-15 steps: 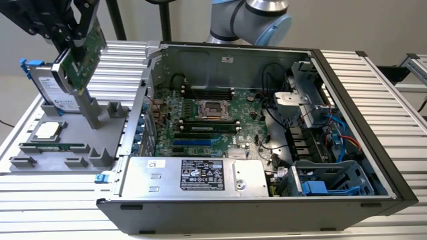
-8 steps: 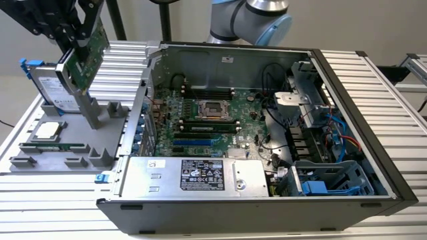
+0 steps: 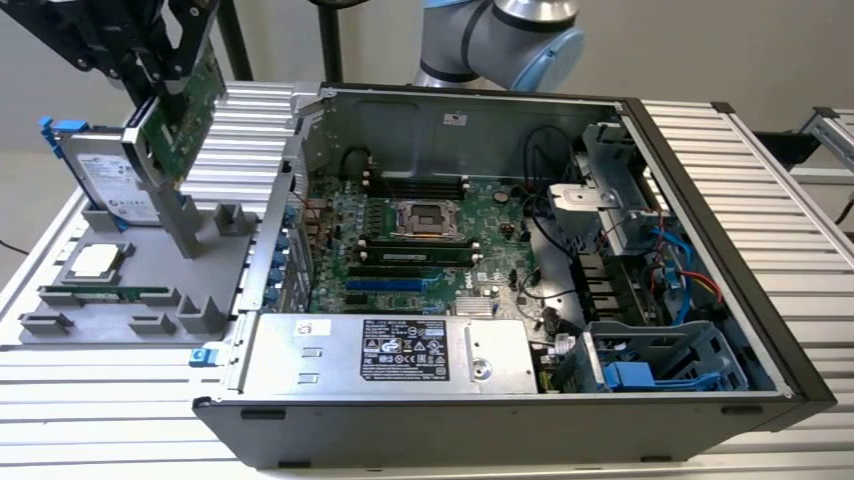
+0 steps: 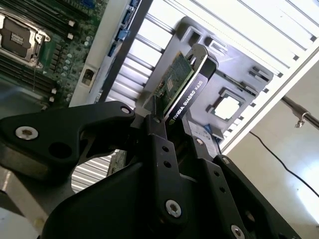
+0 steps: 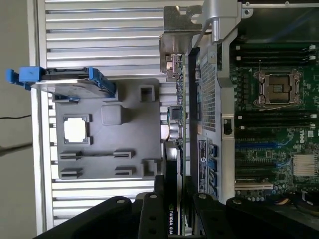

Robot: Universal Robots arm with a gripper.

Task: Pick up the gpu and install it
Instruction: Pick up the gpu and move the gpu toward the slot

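ribbed metal table [image 3: 795, 262] — plain pale wall [image 3: 707, 50]

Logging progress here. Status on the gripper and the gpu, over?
Gripper shut on the gpu. Card held over the gray tray, outside the case. Hard drive close beside it.

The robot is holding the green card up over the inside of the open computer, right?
Not quite. The gripper does hold the gpu up, but over the grey tray beside the computer case, not over its inside. The exterior view shows this.
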